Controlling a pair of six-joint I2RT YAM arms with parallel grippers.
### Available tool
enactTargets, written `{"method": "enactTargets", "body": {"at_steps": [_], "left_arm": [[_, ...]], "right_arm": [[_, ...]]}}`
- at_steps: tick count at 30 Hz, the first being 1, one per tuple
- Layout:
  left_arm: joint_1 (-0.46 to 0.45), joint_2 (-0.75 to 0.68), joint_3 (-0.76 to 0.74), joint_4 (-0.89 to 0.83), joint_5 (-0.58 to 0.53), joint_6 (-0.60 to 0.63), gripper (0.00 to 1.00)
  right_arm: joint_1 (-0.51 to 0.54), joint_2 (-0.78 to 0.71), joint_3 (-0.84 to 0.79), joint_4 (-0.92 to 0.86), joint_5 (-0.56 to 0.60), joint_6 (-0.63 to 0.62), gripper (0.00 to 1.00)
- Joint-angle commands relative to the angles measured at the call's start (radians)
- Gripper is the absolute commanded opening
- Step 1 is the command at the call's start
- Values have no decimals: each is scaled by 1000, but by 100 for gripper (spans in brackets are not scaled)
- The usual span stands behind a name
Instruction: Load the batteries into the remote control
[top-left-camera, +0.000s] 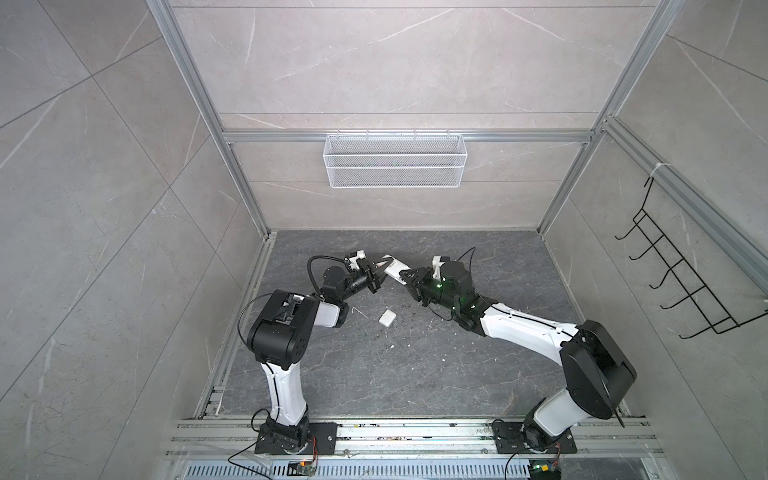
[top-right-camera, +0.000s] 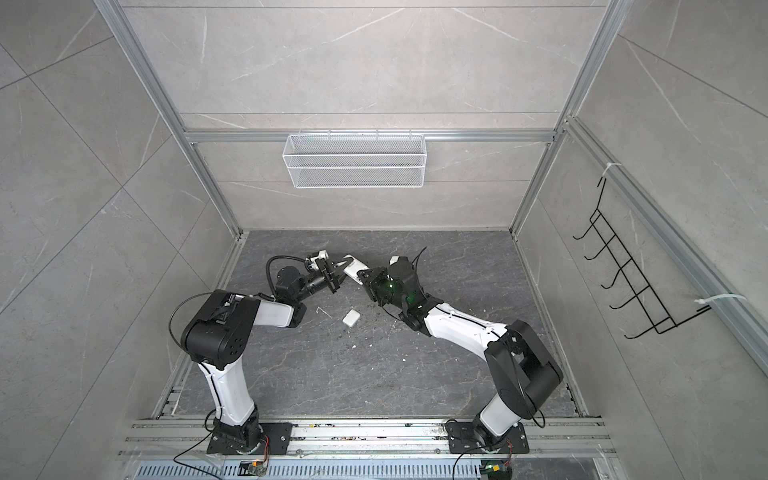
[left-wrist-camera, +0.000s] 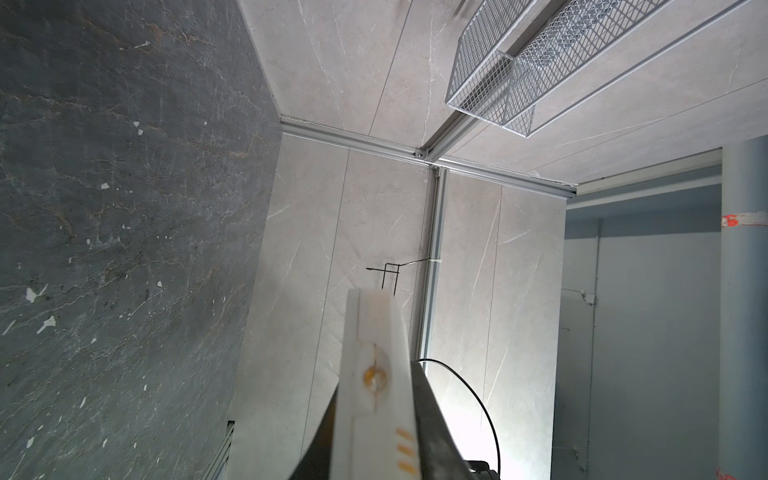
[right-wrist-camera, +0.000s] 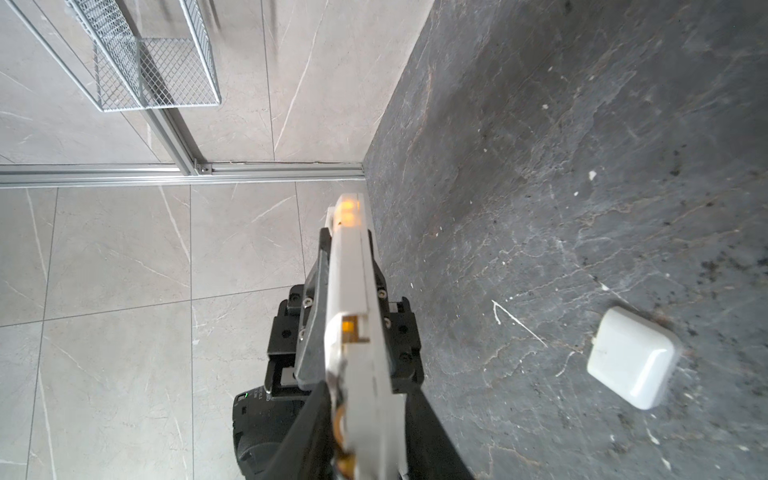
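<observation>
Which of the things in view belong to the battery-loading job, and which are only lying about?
Job:
remote control, gripped by the left tool and the right tool
white cover piece, probably its battery lid

Lying about:
white debris specks
wire basket
black hook rack

Your dark grey stone slab (top-left-camera: 374, 382) carries a small white cover (top-left-camera: 386, 319), lying flat near its middle. A thin white sliver (top-left-camera: 359, 311) lies near the cover at its ten o'clock. White specks (top-left-camera: 391, 347) are scattered at its four to six o'clock.
</observation>
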Motion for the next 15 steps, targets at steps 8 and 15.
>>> {"method": "enactTargets", "body": {"at_steps": [8,15], "left_arm": [[-12,-6,37,79,-13,-7,0],[-10,0,33,80,-24,-13,0]], "right_arm": [[8,17,-32,-12,12,2,11],[8,-9,-27,-27,13,-29,28]]}}
